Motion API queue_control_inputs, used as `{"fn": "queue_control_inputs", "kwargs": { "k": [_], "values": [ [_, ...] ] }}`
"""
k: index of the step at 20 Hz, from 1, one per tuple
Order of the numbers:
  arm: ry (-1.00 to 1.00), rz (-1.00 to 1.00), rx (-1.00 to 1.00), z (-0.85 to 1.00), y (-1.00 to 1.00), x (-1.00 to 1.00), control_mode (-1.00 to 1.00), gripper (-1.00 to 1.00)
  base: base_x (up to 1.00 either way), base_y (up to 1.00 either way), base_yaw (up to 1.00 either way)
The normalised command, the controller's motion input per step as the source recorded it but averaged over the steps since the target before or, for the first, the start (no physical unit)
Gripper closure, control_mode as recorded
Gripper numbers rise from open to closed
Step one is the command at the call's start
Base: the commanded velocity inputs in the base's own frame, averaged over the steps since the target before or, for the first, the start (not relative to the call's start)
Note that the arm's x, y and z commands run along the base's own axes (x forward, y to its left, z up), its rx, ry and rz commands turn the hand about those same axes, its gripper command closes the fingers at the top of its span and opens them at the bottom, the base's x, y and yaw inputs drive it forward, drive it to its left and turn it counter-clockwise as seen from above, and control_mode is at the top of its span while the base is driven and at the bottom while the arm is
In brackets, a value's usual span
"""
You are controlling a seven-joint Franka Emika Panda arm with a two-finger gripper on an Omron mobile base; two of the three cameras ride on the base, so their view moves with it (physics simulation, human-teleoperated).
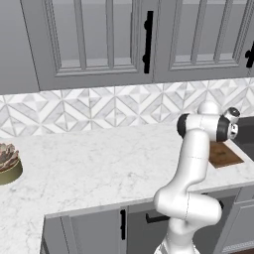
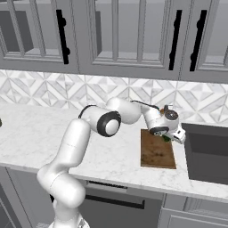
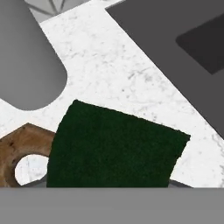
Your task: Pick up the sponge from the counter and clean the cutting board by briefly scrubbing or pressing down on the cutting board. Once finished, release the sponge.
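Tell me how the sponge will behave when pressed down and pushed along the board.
The sponge looks like a small soft block, so it probably squashes and weighs little. Its rough dark green top suggests grip, not slipping. Flat-sided, it should slide across the cutting board, not roll.

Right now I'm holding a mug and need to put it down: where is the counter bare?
The white marble-look counter is bare across the wide stretch between the potted succulent at its left end and the dark brown wooden cutting board. It is crowded at the board's far end, where the pincer and dark green sponge sit beside the dark sink.

White marble tabletop carries the cutting board under the hand, a potted succulent far off.
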Motion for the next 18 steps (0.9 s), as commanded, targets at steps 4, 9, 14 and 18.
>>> {"fn": "queue_control_inputs", "kwargs": {
  "k": [4, 9, 14, 18],
  "values": [
    [-0.04, 0.00, -0.12, -0.75, 0.68, -0.44, -1.00, 1.00, 0.00, 0.00, 0.00],
    [0.37, 0.00, 0.00, 0.92, -0.12, 0.00, -1.00, 1.00, 0.00, 0.00, 0.00],
    [0.29, 0.00, 0.02, 0.73, -0.26, -0.39, -1.00, 1.00, 0.00, 0.00, 0.00],
    [-0.17, -0.03, 0.17, -0.50, 0.00, -0.94, -1.00, 1.00, 0.00, 0.00, 0.00]
  ]
}}
